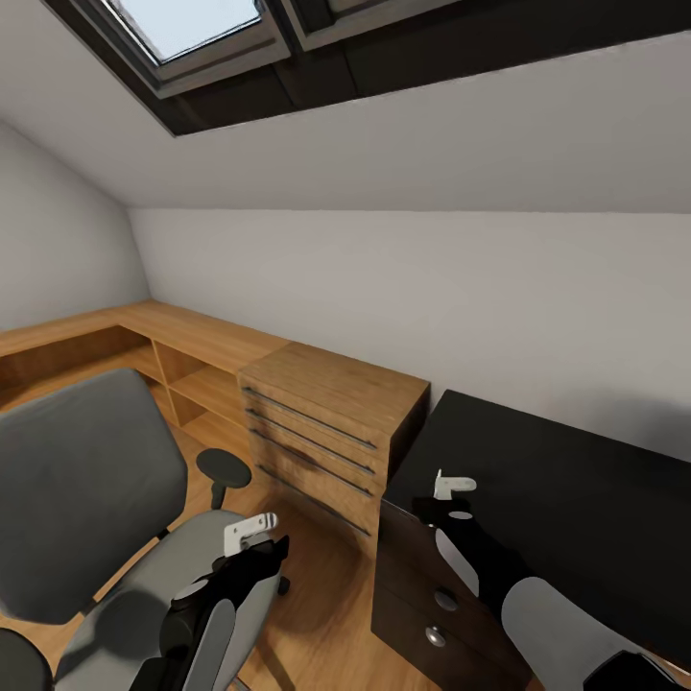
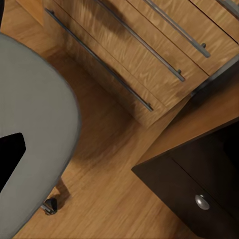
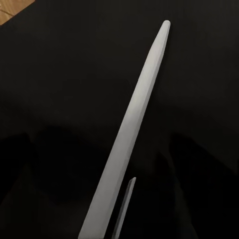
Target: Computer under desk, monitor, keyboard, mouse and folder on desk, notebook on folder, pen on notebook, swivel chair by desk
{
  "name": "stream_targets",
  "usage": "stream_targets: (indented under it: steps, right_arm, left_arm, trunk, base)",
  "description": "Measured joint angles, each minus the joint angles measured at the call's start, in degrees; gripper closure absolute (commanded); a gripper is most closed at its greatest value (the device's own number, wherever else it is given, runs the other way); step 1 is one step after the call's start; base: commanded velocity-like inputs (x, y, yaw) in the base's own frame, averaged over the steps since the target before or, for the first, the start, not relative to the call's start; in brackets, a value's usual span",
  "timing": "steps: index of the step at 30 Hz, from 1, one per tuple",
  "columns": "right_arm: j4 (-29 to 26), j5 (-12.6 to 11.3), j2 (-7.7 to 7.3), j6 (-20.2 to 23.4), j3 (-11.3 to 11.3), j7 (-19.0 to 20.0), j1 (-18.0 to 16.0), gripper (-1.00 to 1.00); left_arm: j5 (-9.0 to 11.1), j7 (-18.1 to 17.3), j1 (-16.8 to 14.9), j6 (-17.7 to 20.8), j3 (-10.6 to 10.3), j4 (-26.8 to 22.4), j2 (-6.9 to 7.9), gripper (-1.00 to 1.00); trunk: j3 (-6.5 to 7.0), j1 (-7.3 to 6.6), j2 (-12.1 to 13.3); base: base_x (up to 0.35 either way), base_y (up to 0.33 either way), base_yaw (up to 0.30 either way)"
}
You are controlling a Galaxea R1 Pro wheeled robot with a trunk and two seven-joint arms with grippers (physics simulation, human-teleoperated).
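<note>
White-tipped, the right tool (image 1: 455, 487) hangs over the near corner of the black L-shaped worktop (image 1: 566, 480), holding nothing; the right wrist view shows its own white finger slanting above the dark surface. Left tool (image 1: 251, 534), also white-tipped, hovers over the seat's front edge of the grey padded swivel chair (image 1: 86, 480); whether its fingers are apart or together cannot be told. Between chair and worktop stands a light wooden dresser (image 1: 331, 422) with long metal handles, its side just beside the worktop's black drawer unit (image 2: 199, 194). Wooden floor (image 2: 109, 199) lies below.
</note>
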Motion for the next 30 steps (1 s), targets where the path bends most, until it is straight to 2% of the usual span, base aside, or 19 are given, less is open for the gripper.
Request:
stream_targets:
  steps: [20, 25, 30]
  right_arm:
    - [-0.08, 0.02, 0.00, 0.18, -0.01, -0.09, 0.00, 1.00]
    - [-0.54, -0.11, -0.01, 1.18, -0.05, -0.30, 0.00, 1.00]
    - [-1.93, -0.22, -0.01, 4.05, -0.09, -0.22, 0.02, 1.00]
  left_arm:
    - [-0.01, 0.00, 0.00, 0.04, 0.00, 0.12, 0.16, -1.00]
    - [-0.02, 0.00, 0.00, 0.01, 0.00, 0.22, 0.18, -1.00]
    - [-0.03, 0.00, 0.00, 0.02, 0.00, 0.23, 0.18, -1.00]
  trunk:
    - [0.00, 0.00, 0.00]
    - [0.00, 0.00, 0.00]
    - [-0.01, 0.00, 0.01]
  base:
    - [0.000, 0.000, 0.000]
    - [0.000, 0.000, 0.000]
    - [0.000, 0.000, 0.000]
